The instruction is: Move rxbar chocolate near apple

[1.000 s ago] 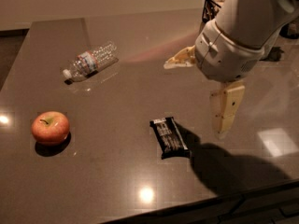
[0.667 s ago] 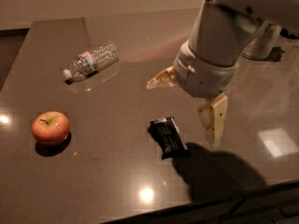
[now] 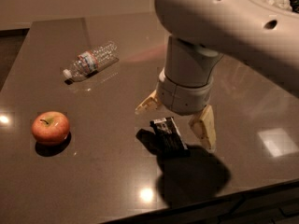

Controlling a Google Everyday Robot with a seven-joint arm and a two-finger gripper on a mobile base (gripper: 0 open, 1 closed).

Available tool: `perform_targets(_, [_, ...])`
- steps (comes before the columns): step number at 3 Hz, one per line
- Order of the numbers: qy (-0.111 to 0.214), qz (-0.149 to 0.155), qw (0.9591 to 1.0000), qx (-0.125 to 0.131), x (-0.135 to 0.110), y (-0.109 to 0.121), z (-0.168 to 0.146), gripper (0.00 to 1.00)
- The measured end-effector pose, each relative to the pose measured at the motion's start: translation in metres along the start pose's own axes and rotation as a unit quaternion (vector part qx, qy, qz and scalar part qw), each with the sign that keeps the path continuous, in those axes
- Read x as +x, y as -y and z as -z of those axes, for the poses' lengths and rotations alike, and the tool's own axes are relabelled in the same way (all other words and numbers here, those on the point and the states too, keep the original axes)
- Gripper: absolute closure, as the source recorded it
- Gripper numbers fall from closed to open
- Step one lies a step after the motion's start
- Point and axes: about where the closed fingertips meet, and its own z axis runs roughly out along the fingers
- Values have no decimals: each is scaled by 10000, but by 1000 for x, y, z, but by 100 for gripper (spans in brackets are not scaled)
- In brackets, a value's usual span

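Dark glossy counter (image 3: 117, 185), claw (image 3: 176, 116) spread open just over the rxbar chocolate (image 3: 170, 135), one finger either side, bar lying flat towards the front edge, apple (image 3: 50, 127) well apart by the left edge, water bottle (image 3: 91, 60) on its side near the back-left corner

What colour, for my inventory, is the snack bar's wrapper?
Black, whitish markings, camera view; open gripper hovers above the rxbar chocolate.

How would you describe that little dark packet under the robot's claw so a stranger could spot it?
On the brown table, look right of centre, just below the open gripper hanging from the big white arm. There lies the rxbar chocolate. It is the only flat, black, rectangular thing; the apple is round and red, the water bottle clear.
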Motion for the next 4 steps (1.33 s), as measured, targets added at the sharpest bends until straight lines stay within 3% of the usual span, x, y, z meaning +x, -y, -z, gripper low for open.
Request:
perform_targets(1, [48,215,9997,-137,-2,3,-15,0])
perform_targets(3, [236,217,9989,-337,7,4,-40,0])
perform_targets(4, [267,92,9984,-496,17,4,-48,18])
